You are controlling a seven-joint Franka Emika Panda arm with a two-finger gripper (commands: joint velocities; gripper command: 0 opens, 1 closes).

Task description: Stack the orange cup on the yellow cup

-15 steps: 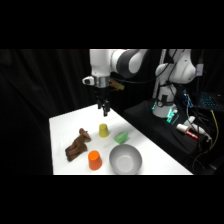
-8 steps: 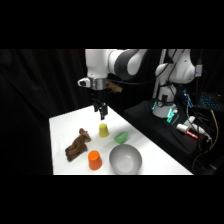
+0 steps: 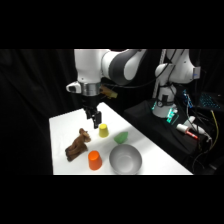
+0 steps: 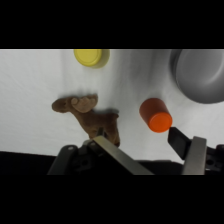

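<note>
From the side, my hand [image 3: 94,120] hangs empty above the desk [image 3: 60,125], just beside the yellow cup [image 3: 103,130]; the orange cup [image 3: 94,160] stands nearer the front, by the grey bowl [image 3: 125,160]. From the wrist, my fingers [image 4: 192,152] are spread open, the orange cup [image 4: 155,115] just ahead of them, beside a brown toy animal [image 4: 90,116]. I judge I'm in the approach: next I must centre over it and descend.

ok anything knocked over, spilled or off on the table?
Nothing stands out. The orange cup and yellow cup stand apart on the table, unstacked. The brown toy animal and grey bowl look undisturbed.
</note>
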